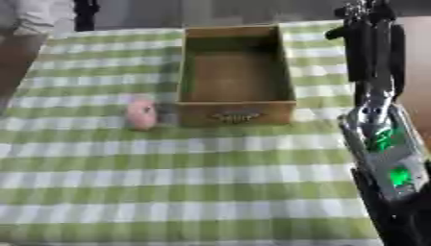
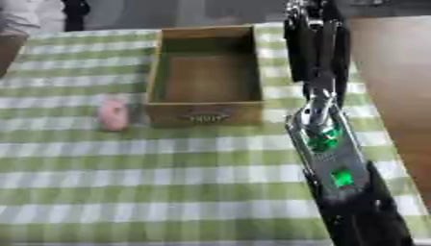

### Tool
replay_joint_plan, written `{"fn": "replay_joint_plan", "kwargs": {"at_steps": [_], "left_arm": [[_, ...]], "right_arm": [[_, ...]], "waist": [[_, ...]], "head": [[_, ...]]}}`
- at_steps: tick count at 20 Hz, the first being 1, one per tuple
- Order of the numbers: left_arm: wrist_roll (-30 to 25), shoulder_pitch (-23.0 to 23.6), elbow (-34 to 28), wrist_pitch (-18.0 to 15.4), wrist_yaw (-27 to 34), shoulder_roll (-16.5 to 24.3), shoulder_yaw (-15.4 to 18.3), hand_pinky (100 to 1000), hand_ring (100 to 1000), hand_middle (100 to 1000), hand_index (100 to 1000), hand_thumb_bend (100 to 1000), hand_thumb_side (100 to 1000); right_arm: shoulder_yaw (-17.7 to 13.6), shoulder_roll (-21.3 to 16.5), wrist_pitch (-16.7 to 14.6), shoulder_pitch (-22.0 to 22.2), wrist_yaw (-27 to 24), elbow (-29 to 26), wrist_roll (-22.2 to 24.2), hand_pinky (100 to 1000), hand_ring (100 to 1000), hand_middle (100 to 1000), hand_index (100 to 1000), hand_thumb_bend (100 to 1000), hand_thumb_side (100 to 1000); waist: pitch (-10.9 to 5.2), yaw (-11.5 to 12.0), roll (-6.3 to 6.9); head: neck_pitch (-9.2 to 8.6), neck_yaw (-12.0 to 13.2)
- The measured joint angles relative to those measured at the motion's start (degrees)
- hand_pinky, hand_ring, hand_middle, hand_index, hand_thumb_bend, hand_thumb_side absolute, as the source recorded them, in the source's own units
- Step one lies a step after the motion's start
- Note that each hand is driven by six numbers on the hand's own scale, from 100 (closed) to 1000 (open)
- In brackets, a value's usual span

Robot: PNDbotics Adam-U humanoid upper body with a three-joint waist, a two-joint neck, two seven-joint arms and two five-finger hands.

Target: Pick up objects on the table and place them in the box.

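Left eye view: we see a wooden box (image 1: 236, 72) in the upper centre of the frame, open at the top, sitting on the worktop (image 1: 168, 182), which is covered w/ a green-and-white checked cloth. The box interior looks bare as far as we can make out. A small pink object (image 1: 141, 112) lies on the cloth just beside the box's near-left corner, at centre-left of the frame; we can't make out its shape beyond a rounded pink blob.

The right arm (image 2: 333, 158) runs up the right side of the frame from the lower right corner, black w/ a silver section showing green lights. Its right hand (image 2: 313, 33) sits at the upper right, to the right of the box in the right eye view, seen as a dark mass; we can't tell whether the fingers are spread or curled.

Relative to that hand, the pink object is well apart: down and to the left, w/ the whole box between them. We see nothing held in the hand. No left hand shows in either view.
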Motion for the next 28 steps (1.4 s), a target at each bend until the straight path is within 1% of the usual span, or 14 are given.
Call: {"fn": "replay_joint_plan", "kwargs": {"at_steps": [3,7,9,11,12,13,14,17,22,23,25,27,28], "left_arm": [[-0.2,-0.4,1.5,-1.1,-1.1,1.9,0.0,563,645,678,821,100,909],[-2.0,-1.7,6.5,-4.4,-2.9,7.2,-0.7,566,646,677,836,100,894],[-3.4,-2.2,9.4,-6.4,-3.5,9.6,-1.1,567,649,679,842,100,890],[-4.3,-2.6,11.9,-8.2,-3.9,11.4,-1.4,568,651,678,846,100,879],[-4.6,-2.7,13.0,-9.0,-4.1,12.3,-1.4,568,650,677,847,100,878],[-4.9,-2.9,14.0,-9.8,-4.2,13.1,-1.5,568,651,676,847,100,851],[-5.3,-3.1,15.1,-10.6,-4.2,13.8,-1.7,570,653,678,850,100,861],[-7.3,-3.4,18.3,-13.4,-4.6,16.1,-2.5,572,657,677,846,100,840],[-12.5,-5.2,24.5,-18.4,-5.1,19.2,-4.4,570,657,672,841,100,838],[-13.4,-5.5,25.6,-19.2,-5.1,19.8,-4.7,572,660,671,849,100,797],[-15.0,-6.1,27.8,-20.6,-5.3,20.7,-5.2,587,677,685,876,100,756],[-16.9,-7.0,29.7,-22.0,-6.5,21.9,-6.0,595,685,686,885,100,746],[-18.0,-7.6,30.7,-22.7,-7.3,22.4,-6.5,603,695,696,895,138,761]], "right_arm": [[0.0,-0.2,0.0,0.0,0.0,0.0,0.0,804,574,646,870,100,1000],[-0.2,-0.6,-0.1,0.0,0.1,0.0,-0.1,807,577,647,869,100,1000],[-0.4,-0.9,-0.3,-0.1,0.1,0.0,-0.3,818,589,649,868,100,1000],[-0.4,-1.2,-0.9,-0.2,0.2,0.0,-0.9,841,619,665,871,100,1000],[-0.4,-1.5,-1.3,-0.2,0.3,0.0,-1.3,850,638,677,877,100,1000],[-0.4,-1.8,-1.9,-0.3,0.4,0.0,-1.8,855,655,686,881,100,1000],[-0.5,-2.1,-2.5,-0.5,0.5,0.0,-2.4,860,673,700,888,100,1000],[-0.7,-3.4,-5.0,-1.1,0.5,0.0,-3.3,867,702,722,900,100,1000],[-0.9,-5.1,-9.7,-1.7,0.8,0.0,-1.5,864,702,718,899,100,1000],[-1.1,-5.3,-10.2,-1.7,0.9,0.0,-1.2,863,702,715,898,100,1000],[-1.3,-5.6,-10.6,-1.7,1.1,0.0,-0.9,861,701,714,898,100,1000],[-1.5,-5.6,-10.7,-1.7,1.2,0.0,-0.8,859,700,713,897,100,1000],[-1.7,-5.7,-10.7,-1.7,1.3,0.0,-0.8,858,700,713,897,100,1000]], "waist": [[0.00,-0.1,0.07],[0.08,-0.7,0.53],[0.39,-0.9,0.68],[0.72,-1.1,0.74],[0.90,-1.2,0.79],[1.12,-1.3,0.89],[1.37,-1.4,1.02],[2.11,-1.7,1.26],[2.76,-2.1,1.63],[2.83,-2.1,1.66],[2.87,-2.2,1.70],[2.87,-2.4,1.78],[2.87,-2.4,1.81]], "head": [[0.39,0.1],[1.10,0.5],[1.30,0.7],[1.52,0.9],[1.53,1.0],[1.53,1.2],[1.53,1.3],[1.42,1.8],[0.76,2.4],[0.51,2.6],[0.30,2.7],[0.01,2.8],[-0.02,2.8]]}}
